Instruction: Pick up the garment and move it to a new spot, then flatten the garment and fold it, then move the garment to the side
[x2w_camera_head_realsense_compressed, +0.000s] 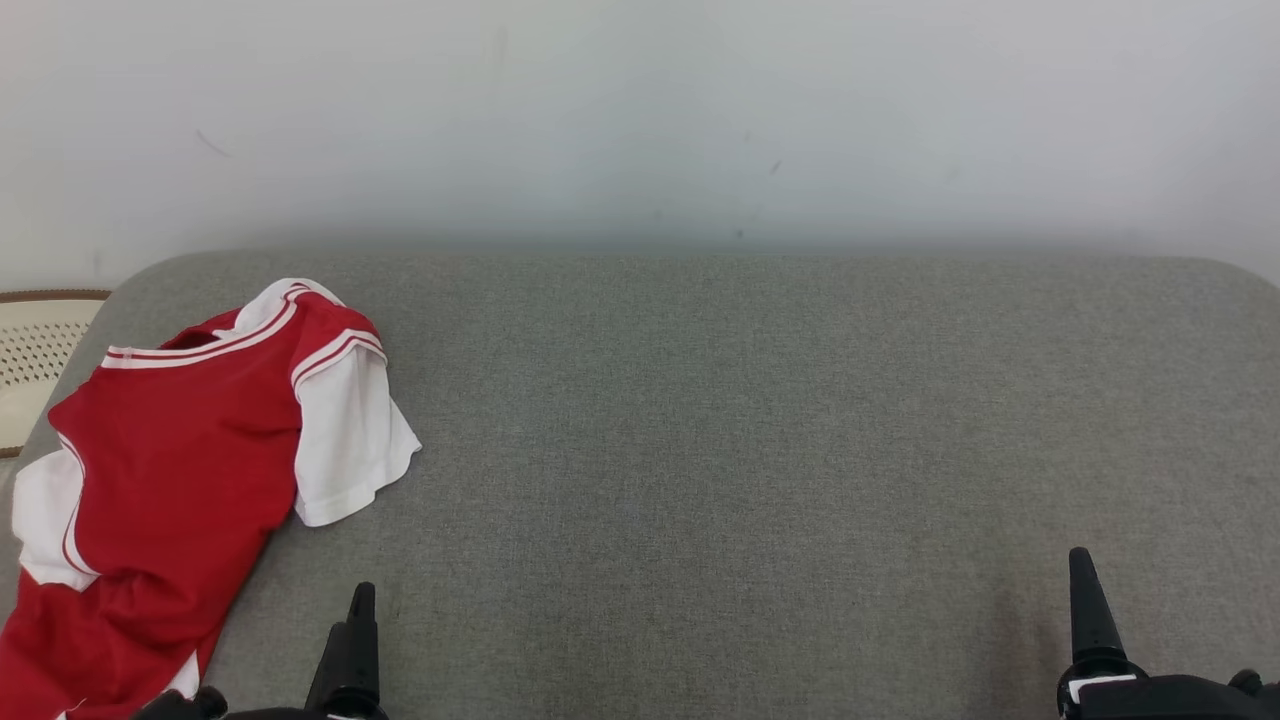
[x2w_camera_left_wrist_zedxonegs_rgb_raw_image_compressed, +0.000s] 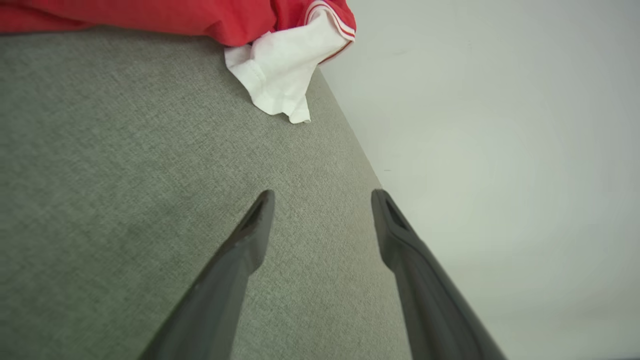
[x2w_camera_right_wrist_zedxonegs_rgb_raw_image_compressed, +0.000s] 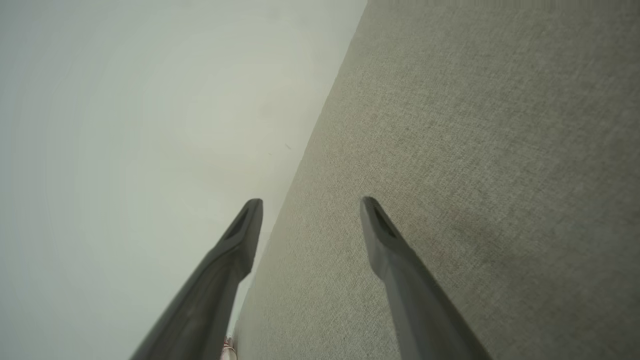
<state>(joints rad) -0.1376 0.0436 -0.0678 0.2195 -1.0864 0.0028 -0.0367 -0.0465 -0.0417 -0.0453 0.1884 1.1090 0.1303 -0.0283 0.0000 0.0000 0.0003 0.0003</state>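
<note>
At left of cushion (x2w_camera_head_realsense_compressed: 700, 450): garment (x2w_camera_head_realsense_compressed: 170, 450) cut off by frame | left fingers (x2w_camera_left_wrist_zedxonegs_rgb_raw_image_compressed: 248, 242), right fingers (x2w_camera_right_wrist_zedxonegs_rgb_raw_image_compressed: 391, 252) spread, empty

Head above, wrists seemingly near upholstery (x2w_camera_head_realsense_compressed: 750, 420)

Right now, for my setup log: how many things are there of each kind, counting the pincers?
Shirt: 1
Pincers: 2 (left pincer, right pincer, both open)
Grey cushion: 1
Cream perforated object: 1
Total: 5
</note>
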